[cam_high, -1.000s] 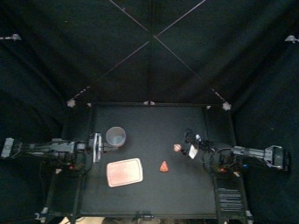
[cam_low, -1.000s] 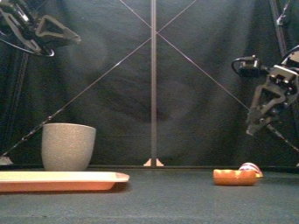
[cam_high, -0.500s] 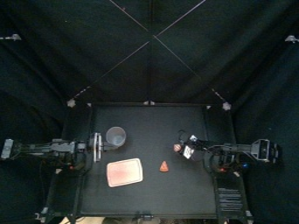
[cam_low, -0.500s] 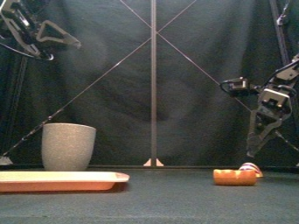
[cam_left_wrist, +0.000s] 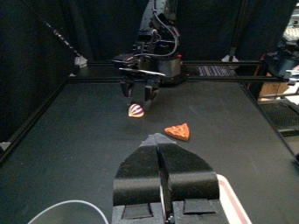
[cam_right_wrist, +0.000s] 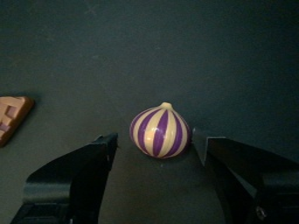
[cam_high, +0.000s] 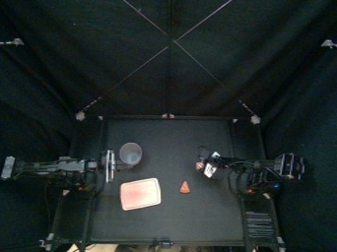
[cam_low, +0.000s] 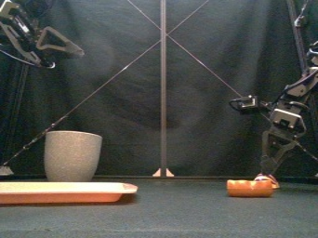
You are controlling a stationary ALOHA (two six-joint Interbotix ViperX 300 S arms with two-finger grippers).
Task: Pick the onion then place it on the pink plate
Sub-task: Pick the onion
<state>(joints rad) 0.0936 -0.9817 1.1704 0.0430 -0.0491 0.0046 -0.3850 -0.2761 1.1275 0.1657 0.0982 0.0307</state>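
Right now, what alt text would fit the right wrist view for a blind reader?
A striped onion lies on the black table between the open jaws of the right gripper, not yet gripped. An orange toy shows at one edge.

Black jointed arms (cam_high: pixel 53 167) — right claw (cam_right_wrist: pixel 160 140) black, broad-jawed.

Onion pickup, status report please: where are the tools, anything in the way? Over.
Right tool open, straddling onion on table, not gripping. Left tool shut, at table's left. Orange toy lies between onion and pink plate; low, likely no obstacle.
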